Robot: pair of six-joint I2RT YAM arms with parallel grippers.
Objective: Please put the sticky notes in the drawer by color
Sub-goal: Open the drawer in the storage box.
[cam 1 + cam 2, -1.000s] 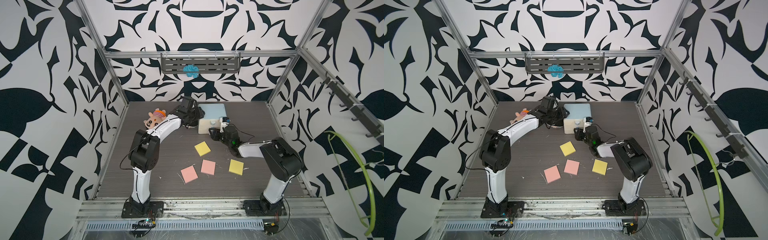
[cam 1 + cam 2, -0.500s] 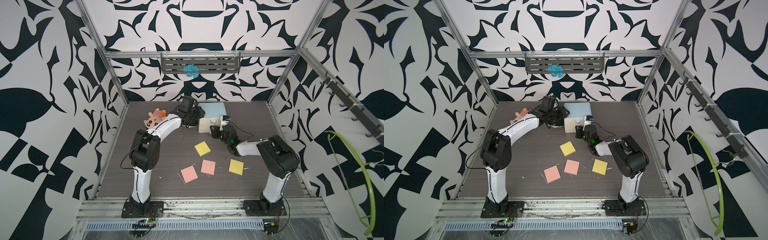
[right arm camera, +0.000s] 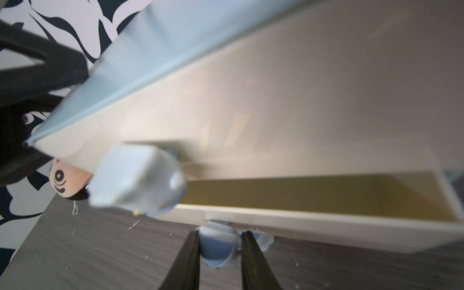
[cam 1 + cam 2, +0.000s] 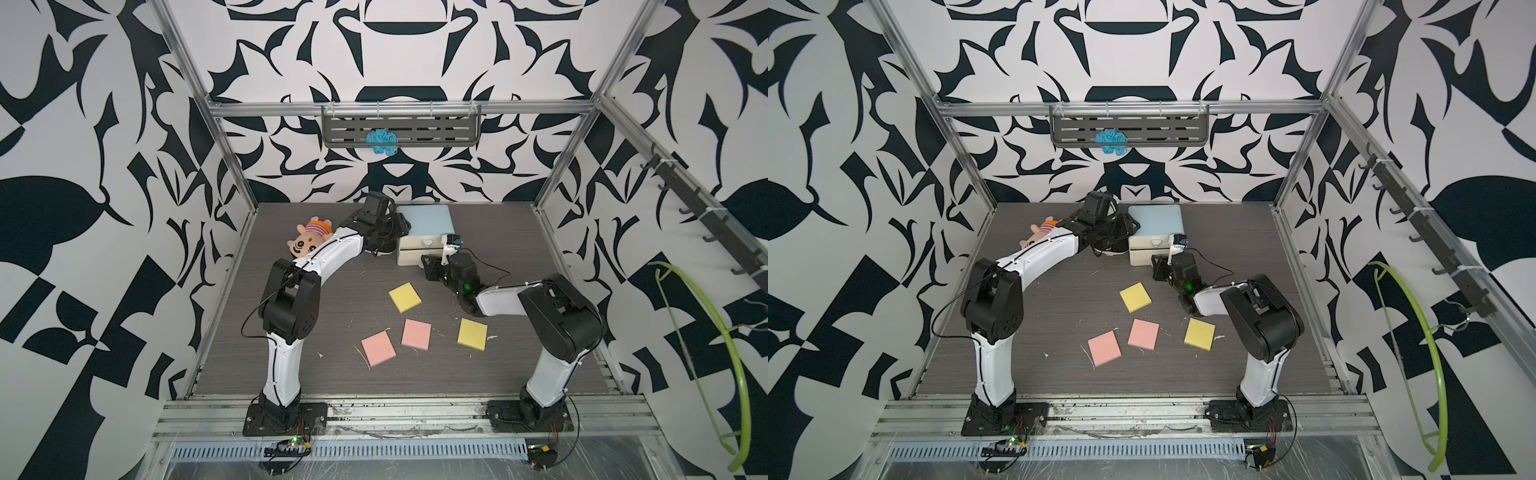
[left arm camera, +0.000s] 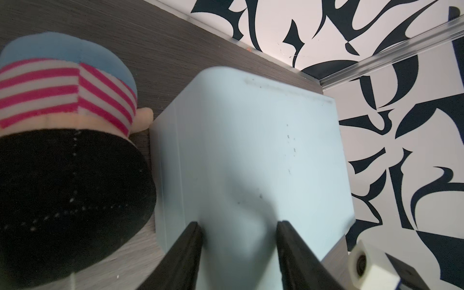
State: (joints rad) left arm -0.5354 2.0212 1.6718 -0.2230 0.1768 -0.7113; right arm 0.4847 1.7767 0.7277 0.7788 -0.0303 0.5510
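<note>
Four flat square paper sticky notes lie on the dark wood-grain table [image 4: 332, 299], all in front of the cabinet. We see one yellow pad [image 4: 404, 297] nearest the cabinet, turned so a corner points at the back wall. The second yellow pad [image 4: 472, 334] lies below the right arm's forearm. One pink pad [image 4: 416, 333] sits between the yellow ones, and the second pink pad [image 4: 378, 348] is just beside it, toward the left arm.

The small boxy cabinet with a pale blue top and cream drawers [image 4: 428, 218] stands at the back of the table. Its front faces the near edge, so its drawers slide toward the arms' bases.

The left gripper [image 5: 238, 226] reaches in from the cabinet's left side. Its black fingers are parted over the blue top with nothing between them.

The right gripper [image 3: 218, 234] is clamped on a translucent bluish knob [image 3: 217, 248] of a cream drawer [image 3: 326, 223] below the top one. It is the middle drawer. It stands pulled out a little, its long side running across the cabinet's front, and shows a yellowish inside.

A soft toy with a peach face and pink-striped cap [image 4: 309, 241] lies just beside the cabinet's left side.
</note>
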